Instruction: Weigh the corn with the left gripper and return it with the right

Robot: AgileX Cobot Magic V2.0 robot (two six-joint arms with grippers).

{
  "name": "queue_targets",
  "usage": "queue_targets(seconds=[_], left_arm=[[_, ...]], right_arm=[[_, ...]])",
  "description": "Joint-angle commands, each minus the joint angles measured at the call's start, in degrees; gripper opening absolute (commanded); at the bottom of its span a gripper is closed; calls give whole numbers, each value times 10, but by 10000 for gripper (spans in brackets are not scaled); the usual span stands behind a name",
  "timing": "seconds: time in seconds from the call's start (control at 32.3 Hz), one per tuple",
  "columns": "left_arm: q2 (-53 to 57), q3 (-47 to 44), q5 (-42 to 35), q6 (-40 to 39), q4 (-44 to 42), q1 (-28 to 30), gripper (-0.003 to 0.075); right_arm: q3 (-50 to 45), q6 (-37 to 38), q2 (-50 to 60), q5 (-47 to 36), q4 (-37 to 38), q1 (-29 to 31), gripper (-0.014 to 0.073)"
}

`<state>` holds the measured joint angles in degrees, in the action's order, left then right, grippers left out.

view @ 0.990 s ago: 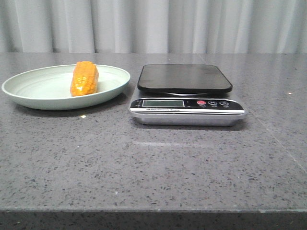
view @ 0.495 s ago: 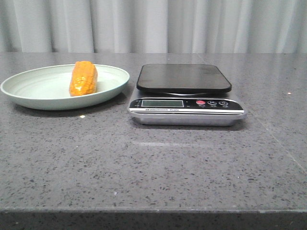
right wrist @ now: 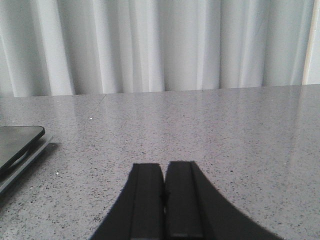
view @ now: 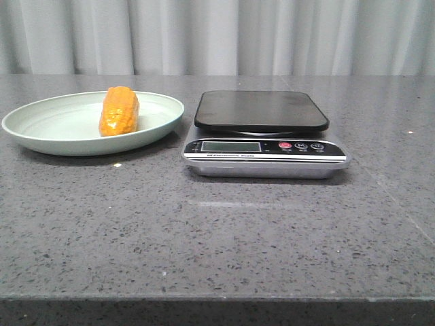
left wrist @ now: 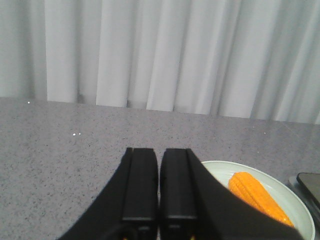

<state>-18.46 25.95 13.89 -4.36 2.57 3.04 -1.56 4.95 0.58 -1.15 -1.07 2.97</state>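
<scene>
The orange-yellow corn [view: 119, 111] lies on a pale green plate [view: 47, 129] at the table's left. It also shows in the left wrist view [left wrist: 257, 196], on the plate [left wrist: 300, 210]. The scale [view: 264, 134] with its black platform stands to the right of the plate, empty. My left gripper [left wrist: 160, 152] is shut and empty, above the table to the left of the plate. My right gripper [right wrist: 163, 167] is shut and empty, over bare table to the right of the scale [right wrist: 17, 145]. Neither gripper shows in the front view.
A white curtain [view: 217, 37] hangs behind the grey speckled table [view: 217, 238]. The table's front edge runs along the bottom of the front view.
The front view shifts very slightly between frames. The corn, plate and scale stay where they are.
</scene>
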Motion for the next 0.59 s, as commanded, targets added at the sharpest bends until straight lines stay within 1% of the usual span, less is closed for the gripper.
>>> queue_targets(seconds=[0.0,0.06,0.12,0.15,0.25,0.28,0.31,0.34,0.37,0.56], left_arm=[[-18,18,-31,-3,8,-9,152],[-25,24,-23,-3,7,-17,210],[-34,33,-14,-3,7,-27,303],[-39,37,-11,-3,7,-30,352],[-63,53,6,-3,7,-42,534],[-75,62,13,-3,7,-43,587],[-84,69,18,-3,7,-45,619],[-98,78,24,-3,9,-47,645],[-109,86,32,-3,10,-48,654],[-207,162,70,-3,22,-50,652]], right_arm=[[4,-5,10,-46,4,1,138],[4,-5,10,-46,4,1,138],[4,-5,10,-46,4,1,138],[4,-5,10,-46,4,1,138],[4,-5,10,-46,4,1,138],[4,-5,10,-46,4,1,138],[4,-5,10,-46,4,1,138],[4,-5,10,-46,4,1,138],[4,-5,10,-46,4,1,138],[4,-5,10,-46,4,1,138]])
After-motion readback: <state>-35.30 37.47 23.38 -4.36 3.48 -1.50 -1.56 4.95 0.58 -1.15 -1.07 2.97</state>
